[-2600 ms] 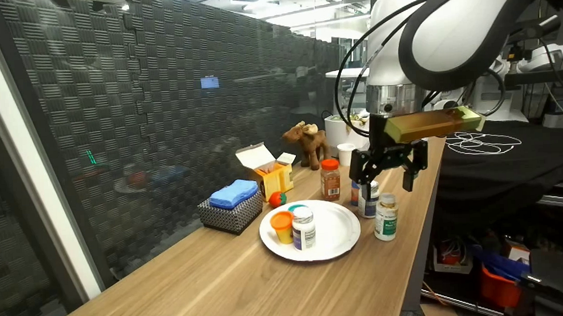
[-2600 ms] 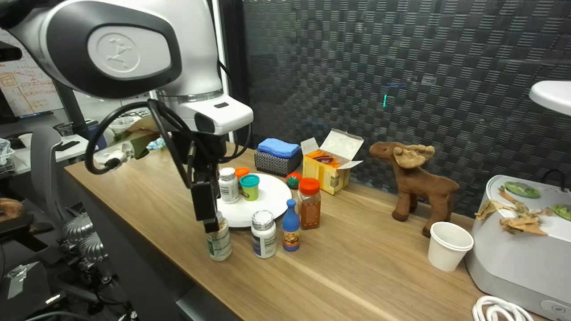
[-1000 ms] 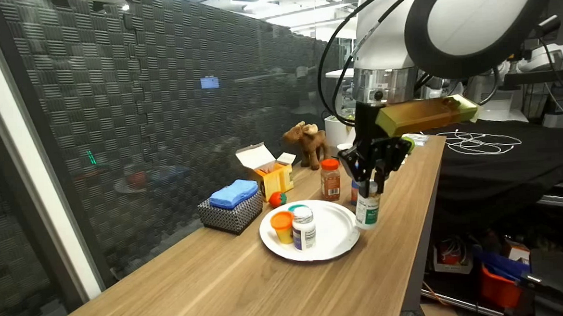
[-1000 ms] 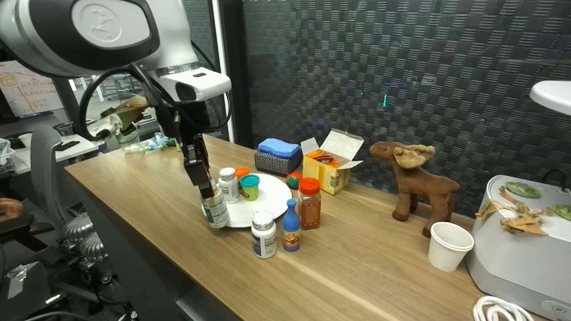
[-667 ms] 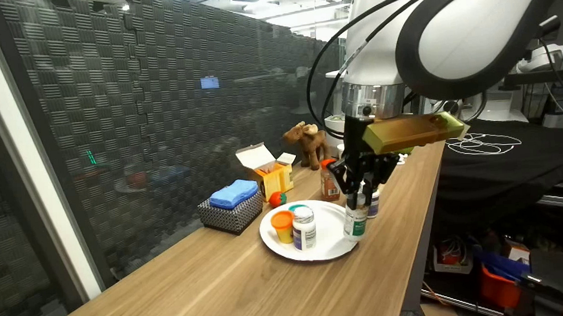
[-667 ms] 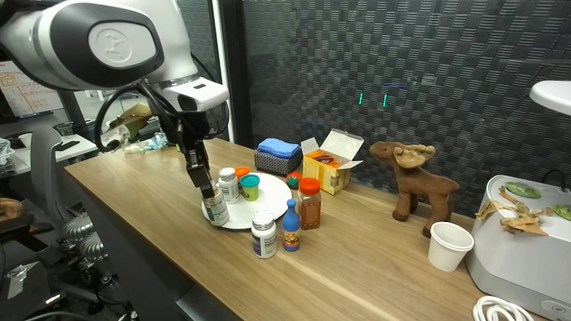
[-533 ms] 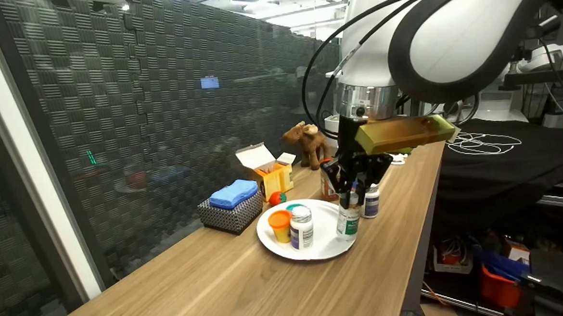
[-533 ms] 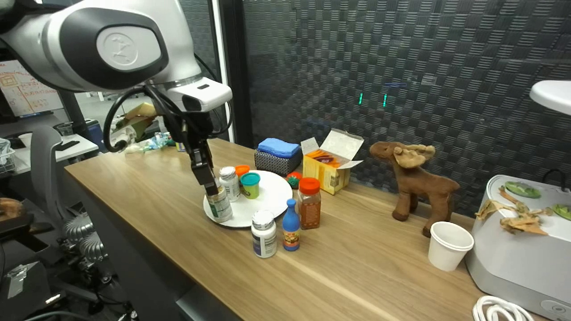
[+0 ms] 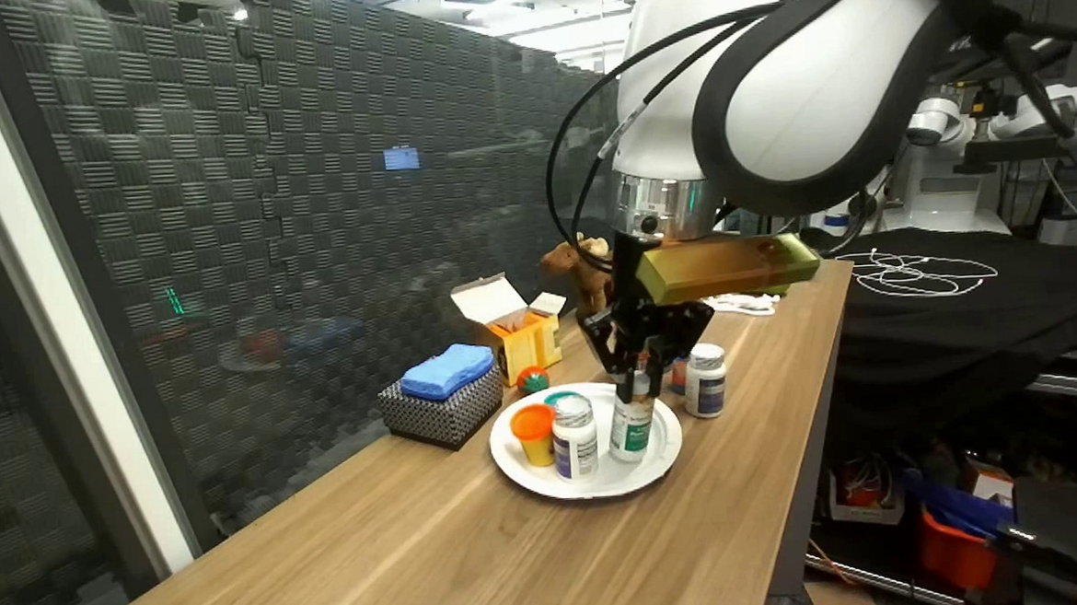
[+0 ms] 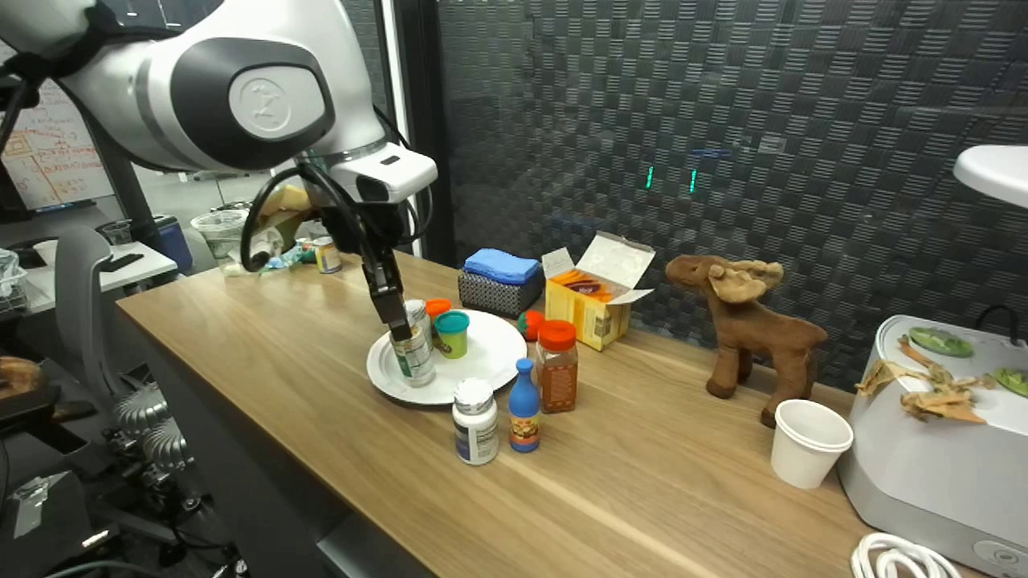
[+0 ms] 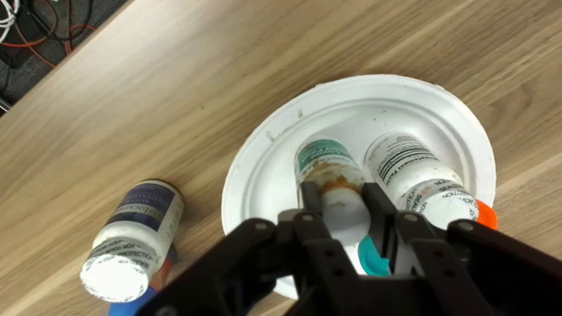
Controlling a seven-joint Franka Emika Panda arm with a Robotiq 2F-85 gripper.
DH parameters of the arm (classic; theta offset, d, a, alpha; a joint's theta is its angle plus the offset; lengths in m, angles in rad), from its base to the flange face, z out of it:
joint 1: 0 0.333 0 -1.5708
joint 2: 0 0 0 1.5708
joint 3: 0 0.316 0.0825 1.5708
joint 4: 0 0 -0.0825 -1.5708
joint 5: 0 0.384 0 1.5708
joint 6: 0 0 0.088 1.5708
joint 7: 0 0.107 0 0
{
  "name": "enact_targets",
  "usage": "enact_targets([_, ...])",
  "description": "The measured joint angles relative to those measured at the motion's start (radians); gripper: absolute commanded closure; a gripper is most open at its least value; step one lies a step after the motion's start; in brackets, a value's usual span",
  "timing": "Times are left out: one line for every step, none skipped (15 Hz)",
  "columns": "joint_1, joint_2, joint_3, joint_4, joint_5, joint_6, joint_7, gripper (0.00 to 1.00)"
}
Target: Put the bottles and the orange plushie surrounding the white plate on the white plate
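Green-labelled bottle [image 9: 633, 429] leans over the plate [image 11: 272, 184], inside its rim, clamped near the neck by my gripper [image 11: 341, 193]; whether its base touches, I can't tell; should I let go at this tilt, it could topple into the white bottle [image 9: 574, 439] beside it; sideways pressure could drag the plate; compared with a second ago, it has come in from the plate's edge; the plate has slid slightly.
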Motion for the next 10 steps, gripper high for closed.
enact_targets([0.003, 0.015, -0.002, 0.011, 0.0, 0.0, 0.0, 0.86])
enact_targets([0.007, 0.031, -0.004, 0.022, 0.0, 0.0, 0.0, 0.86])
enact_targets([0.01, 0.043, -0.006, 0.033, 0.0, 0.0, 0.0, 0.52])
enact_targets([0.014, 0.051, -0.01, 0.043, 0.0, 0.0, 0.0, 0.44])
enact_targets([0.018, 0.055, -0.014, 0.049, 0.0, -0.001, 0.0, 0.38])
enact_targets([0.021, 0.059, -0.019, 0.053, 0.0, -0.001, 0.0, 0.31])
enact_targets([0.023, 0.063, -0.025, 0.055, 0.0, -0.001, 0.0, 0.22])
enact_targets([0.023, 0.064, -0.032, 0.056, 0.0, -0.001, 0.001, 0.15])
enact_targets([0.024, 0.063, -0.041, 0.056, 0.0, -0.001, 0.002, 0.08])
enact_targets([0.023, 0.06, -0.055, 0.056, 0.0, -0.001, 0.005, 0.02])
